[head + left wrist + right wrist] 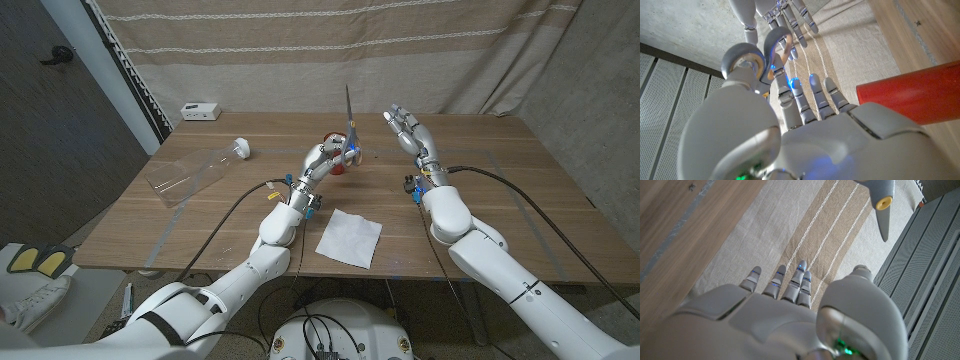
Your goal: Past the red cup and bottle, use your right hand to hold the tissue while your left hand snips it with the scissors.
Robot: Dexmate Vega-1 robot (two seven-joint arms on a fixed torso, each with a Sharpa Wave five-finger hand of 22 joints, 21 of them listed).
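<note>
My left hand holds the scissors upright over the middle of the table, blades pointing up. Their handle loop sits between the thumb and fingers of my left hand. The red cup stands just behind that hand, and its side is close by in the left wrist view. My right hand is raised to the right of the scissors, fingers apart and holding nothing. The scissors' blades appear beyond my right hand. The white tissue lies flat near the front edge, untouched.
A clear plastic bottle with a white cap lies on its side at the table's left. A small white box sits at the back left corner. A striped curtain hangs behind the table.
</note>
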